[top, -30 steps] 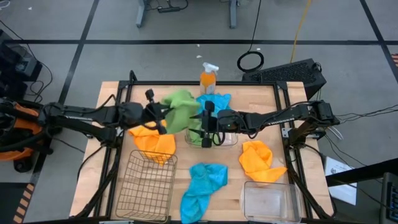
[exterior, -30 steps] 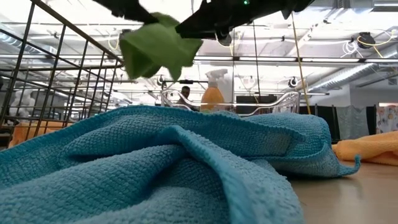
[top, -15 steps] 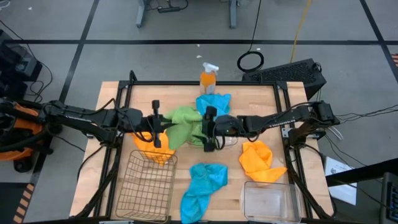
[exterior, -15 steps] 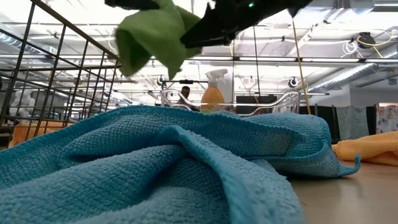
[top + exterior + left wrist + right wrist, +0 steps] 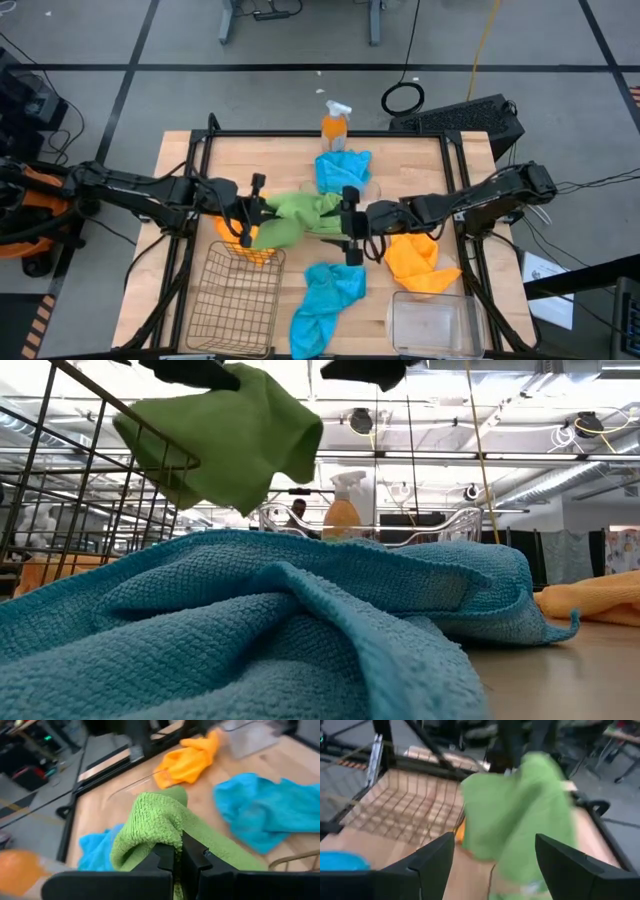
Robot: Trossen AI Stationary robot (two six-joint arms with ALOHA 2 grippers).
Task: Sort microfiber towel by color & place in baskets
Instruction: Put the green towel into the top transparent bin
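Observation:
My left gripper [image 5: 252,212] is shut on a bright green towel [image 5: 296,216] above the table's middle; in the low view the towel [image 5: 235,435] hangs clear of the table. My right gripper [image 5: 350,228] is open at the towel's right end, with its fingers wide apart on either side of the green cloth [image 5: 520,810]; no touch shows. Two sky blue towels lie crumpled, one near [image 5: 332,292] and one far [image 5: 343,168]. One orange-yellow towel [image 5: 420,256] lies at the right, and the other [image 5: 240,238] lies under the left gripper. A second green towel cannot be made out. My left gripper pinches a bunched fold of the green towel [image 5: 161,832] between its two fingers, coming level from the table's left. The cloth bulges out past the fingertips [image 5: 165,857]. The towel is lifted clear and hangs slack below and to the right of the fingers.
A wire mesh basket [image 5: 236,300] stands at the near left and a clear plastic basket [image 5: 432,322] at the near right. Another clear basket's rim [image 5: 445,525] shows mid-table. An orange spray bottle [image 5: 335,125] stands at the far edge. Black frame rails run along both sides.
My left gripper has carried the green towel from the far middle toward the near edge; the towel now hangs lower and spread wider. My right gripper has moved toward the near edge and slightly right, staying beside the towel.

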